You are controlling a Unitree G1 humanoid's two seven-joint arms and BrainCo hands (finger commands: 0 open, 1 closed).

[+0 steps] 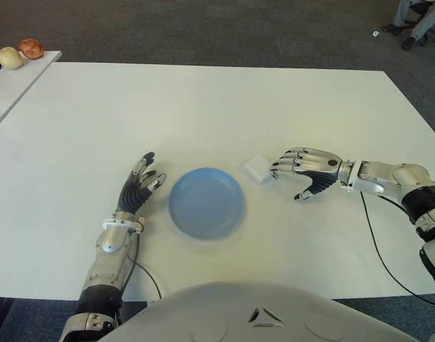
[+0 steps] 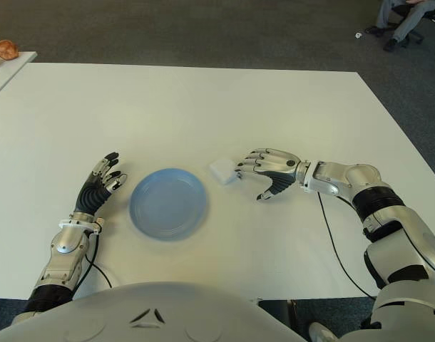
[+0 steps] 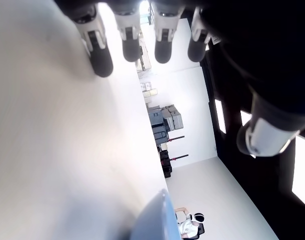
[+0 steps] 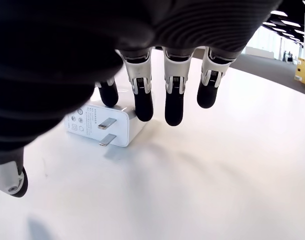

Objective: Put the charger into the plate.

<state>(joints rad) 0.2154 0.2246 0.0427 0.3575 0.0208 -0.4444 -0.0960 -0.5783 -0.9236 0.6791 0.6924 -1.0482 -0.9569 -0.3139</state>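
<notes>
Right robot hand (image 1: 308,173) palm-down, fingers extended (empty), beside charger (image 1: 259,169)

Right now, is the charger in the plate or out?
Out. The charger lies on the table beside the empty plate, at the right robot hand.

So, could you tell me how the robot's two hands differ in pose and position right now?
The right hand reaches in from the plate's right, fingertips at the white charger, whereas the left hand shows idle at the plate's left, close beside it. The right hand's fingers arch downward over the charger; the left hand's fingers extend forward, spread. Both are open and hold nothing, above the white table.
</notes>
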